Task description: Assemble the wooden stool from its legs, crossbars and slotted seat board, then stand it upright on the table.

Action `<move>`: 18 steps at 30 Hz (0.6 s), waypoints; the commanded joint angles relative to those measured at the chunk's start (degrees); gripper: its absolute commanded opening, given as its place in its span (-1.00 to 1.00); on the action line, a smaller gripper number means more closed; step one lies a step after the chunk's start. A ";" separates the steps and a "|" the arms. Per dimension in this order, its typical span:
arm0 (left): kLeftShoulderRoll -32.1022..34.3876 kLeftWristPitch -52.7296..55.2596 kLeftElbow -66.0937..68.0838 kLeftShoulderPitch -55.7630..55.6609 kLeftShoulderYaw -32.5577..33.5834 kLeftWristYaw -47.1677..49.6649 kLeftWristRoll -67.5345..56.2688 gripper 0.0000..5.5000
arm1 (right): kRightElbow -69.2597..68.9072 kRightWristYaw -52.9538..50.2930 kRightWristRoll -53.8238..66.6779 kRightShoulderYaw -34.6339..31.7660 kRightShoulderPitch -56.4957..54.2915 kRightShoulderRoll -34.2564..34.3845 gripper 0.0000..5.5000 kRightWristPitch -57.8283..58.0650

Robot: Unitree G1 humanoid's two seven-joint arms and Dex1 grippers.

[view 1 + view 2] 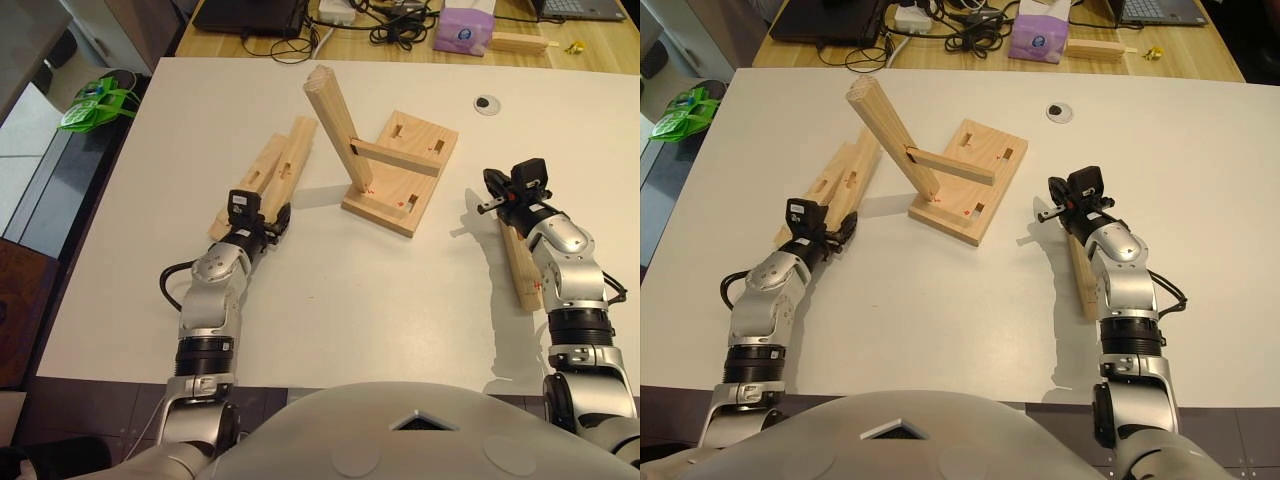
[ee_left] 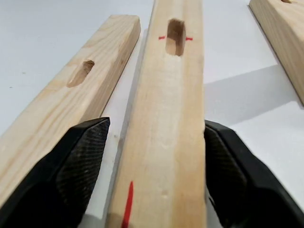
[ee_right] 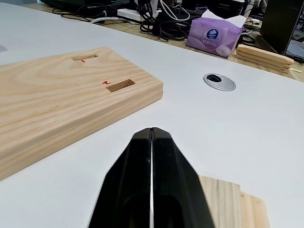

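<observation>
The seat board [image 1: 425, 145] lies flat on the white worktop [image 1: 330, 300]. A leg [image 1: 333, 110] leans up out of it, with a crossbar [image 1: 398, 158] joined to the leg. Left of the board lie two more legs [image 1: 278, 160], with the left claw [image 1: 270, 222] at their near end. Right of the board is the right claw [image 1: 492, 192], with another leg [image 1: 522, 275] under its arm.

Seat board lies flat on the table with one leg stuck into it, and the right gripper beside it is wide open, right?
Not quite. The right gripper is shut, not open: the right wrist view shows its two fingers pressed together, holding nothing. The rest holds: the seat board lies flat on the table with one leg stuck into it.
</observation>
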 commanded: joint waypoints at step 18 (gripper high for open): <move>0.69 -1.20 1.09 1.32 -4.80 -2.00 2.61 -0.24 | 0.70 -0.15 -0.65 0.56 -0.98 0.23 -1.00 -2.10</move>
